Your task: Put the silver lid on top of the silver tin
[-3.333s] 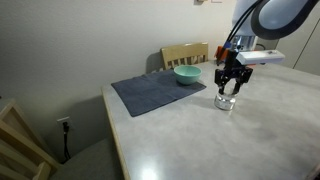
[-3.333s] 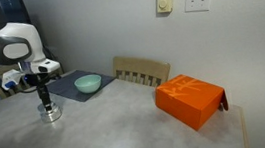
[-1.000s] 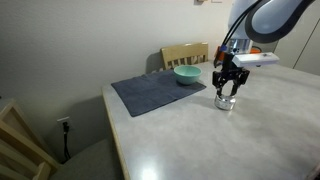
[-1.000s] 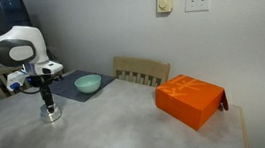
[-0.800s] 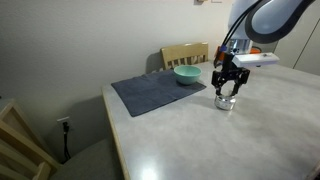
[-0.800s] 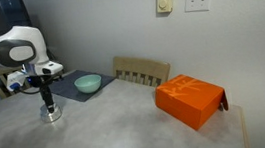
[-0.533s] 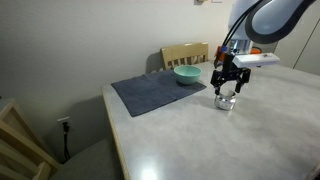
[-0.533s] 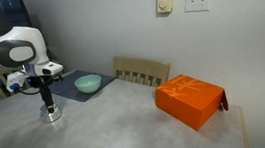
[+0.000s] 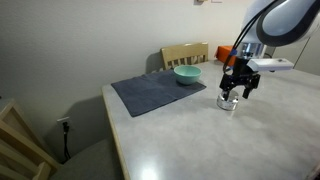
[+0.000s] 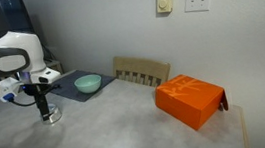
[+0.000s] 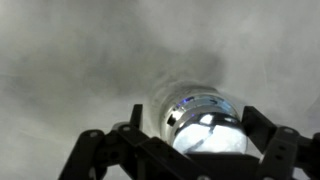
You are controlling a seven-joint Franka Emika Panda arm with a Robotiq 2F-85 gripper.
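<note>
- Shows the Robotiq gripper point(image 9: 236, 93) low over the silver tin point(image 9: 229, 103), with fingers spread apart to either side of it. Judging by the wrist view, grips nothing.
- Places the tin on the bare table point(image 9: 190, 145), just right of the grey mat point(image 9: 155, 93) and nearer than the teal bowl point(image 9: 186, 75). Sets it well apart from the orange box point(image 10: 190, 100) lying far to the right in an exterior view.
- Suggests the silver lid point(image 11: 208, 130) as the bright round face topping the tin. Cannot tell lid from rim, nor whether seated flat.
- Risk on withdrawal: could drag or tip the tin if a finger catches its wall on a slanted lift — light, smooth metal, likely to slide.
- Risk at the lid: if merely resting cocked, could be knocked off onto the table by any nudge — worth rising straight up.
</note>
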